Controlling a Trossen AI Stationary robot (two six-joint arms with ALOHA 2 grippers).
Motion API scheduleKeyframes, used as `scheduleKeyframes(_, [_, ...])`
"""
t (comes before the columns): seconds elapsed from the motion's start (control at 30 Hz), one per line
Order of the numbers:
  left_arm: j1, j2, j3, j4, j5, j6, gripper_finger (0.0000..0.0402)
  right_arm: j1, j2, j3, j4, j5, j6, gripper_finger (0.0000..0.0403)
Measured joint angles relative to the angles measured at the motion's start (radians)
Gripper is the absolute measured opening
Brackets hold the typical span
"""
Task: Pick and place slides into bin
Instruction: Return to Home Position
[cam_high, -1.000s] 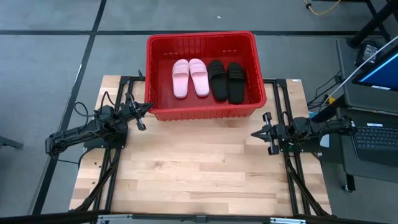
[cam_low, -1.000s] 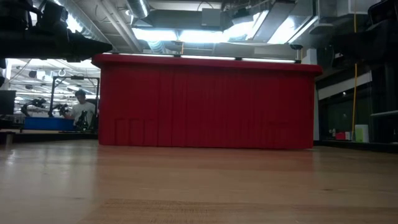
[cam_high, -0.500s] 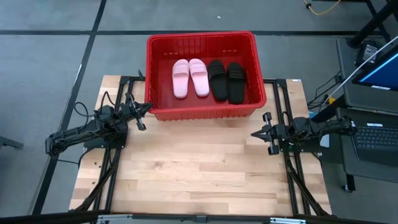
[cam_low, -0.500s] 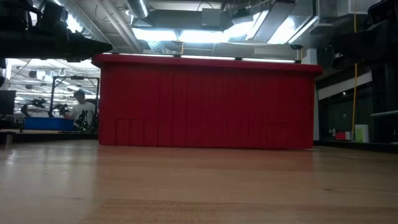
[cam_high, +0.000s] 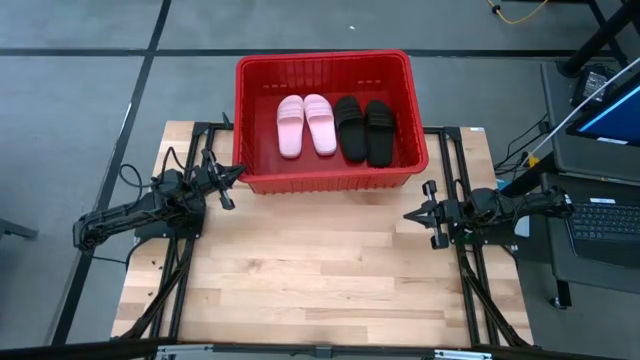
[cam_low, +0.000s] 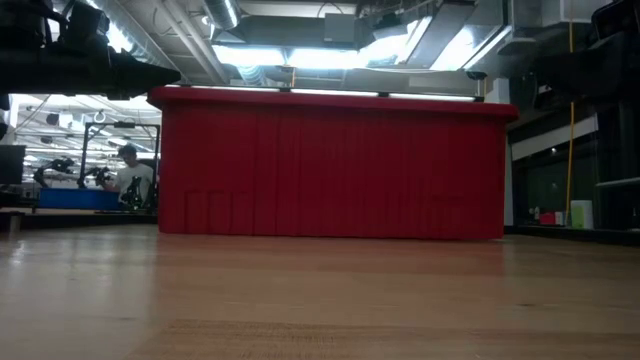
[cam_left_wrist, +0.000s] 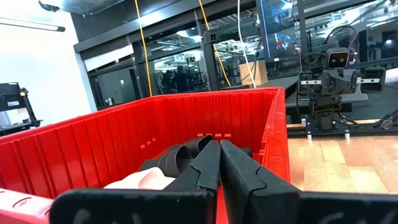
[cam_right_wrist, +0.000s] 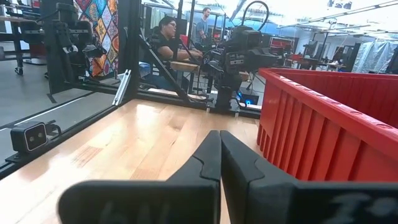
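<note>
Wood table (cam_high: 300, 290), workshop beyond | pink slides (cam_high: 305, 125) and black slides (cam_high: 364, 130) all lie in red bin (cam_high: 325, 57), just ahead of my left gripper (cam_high: 228, 182), beside my right gripper (cam_high: 412, 215) | both fingers pressed together, empty | step: homing; I judge nothing left to fetch.
</note>
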Motion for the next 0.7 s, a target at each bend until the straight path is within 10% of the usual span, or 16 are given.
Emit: scheduleKeyframes(0.7, [0.000, 0.000, 0.000, 0.000, 0.000, 0.000, 0.0004, 0.000, 0.000, 0.000, 0.000, 0.000, 0.000, 0.0006])
